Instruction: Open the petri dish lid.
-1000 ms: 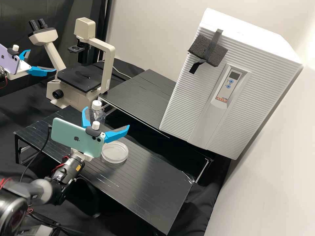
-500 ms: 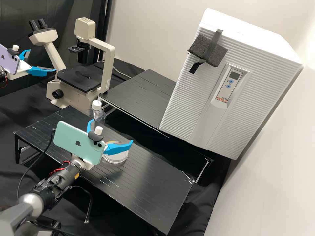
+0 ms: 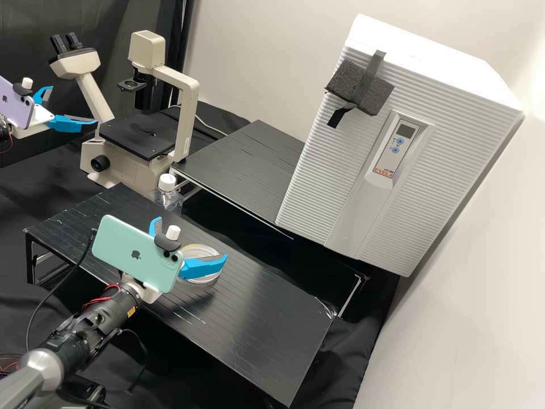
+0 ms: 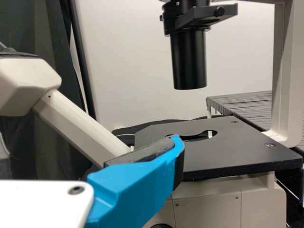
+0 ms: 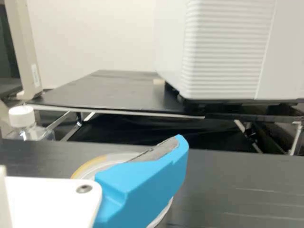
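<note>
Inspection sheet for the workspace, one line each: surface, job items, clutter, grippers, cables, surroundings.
Surface: front table black, with thin pale marks.
Job's things: petri dish lies flat on that table; lid looks on, though partly hidden behind a finger.
Clutter: white-capped clear bottle beyond the table's far edge.
Grippers: right gripper open at the dish, grip not confirmed; left gripper open, near the microscope.
Cables: black cable hangs in a loop by the right arm; pale cable behind the microscope.
Surroundings: white ribbed cabinet with dark foam taped on; black drape behind the microscope.
</note>
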Tool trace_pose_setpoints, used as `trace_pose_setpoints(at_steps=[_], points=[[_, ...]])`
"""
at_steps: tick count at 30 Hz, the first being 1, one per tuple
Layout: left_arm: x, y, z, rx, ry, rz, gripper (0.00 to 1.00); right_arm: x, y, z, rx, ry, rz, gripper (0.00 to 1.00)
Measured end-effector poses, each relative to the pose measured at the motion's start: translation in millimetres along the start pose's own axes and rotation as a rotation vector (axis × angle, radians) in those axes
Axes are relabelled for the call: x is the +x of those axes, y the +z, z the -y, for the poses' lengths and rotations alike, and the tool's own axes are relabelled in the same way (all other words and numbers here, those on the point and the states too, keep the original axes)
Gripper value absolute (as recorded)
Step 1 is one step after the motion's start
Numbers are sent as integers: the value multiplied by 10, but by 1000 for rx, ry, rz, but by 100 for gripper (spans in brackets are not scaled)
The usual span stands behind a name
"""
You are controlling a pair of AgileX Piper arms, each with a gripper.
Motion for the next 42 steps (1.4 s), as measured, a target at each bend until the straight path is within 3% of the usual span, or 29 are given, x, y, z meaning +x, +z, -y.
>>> trace_pose_setpoints(at_steps=[5, 15, 30, 42], points=[[0, 0, 0, 0, 0, 0, 100, 49, 30, 62, -12, -44, 29, 100], [0, 0, 0, 0, 0, 0, 100, 86, 45, 69, -19, -36, 39, 100], [0, 0, 0, 0, 0, 0, 100, -96, 3, -67, 13, 33, 2, 100], [0, 0, 0, 0, 0, 0, 100, -37, 87, -34, 6, 5, 80, 100]])
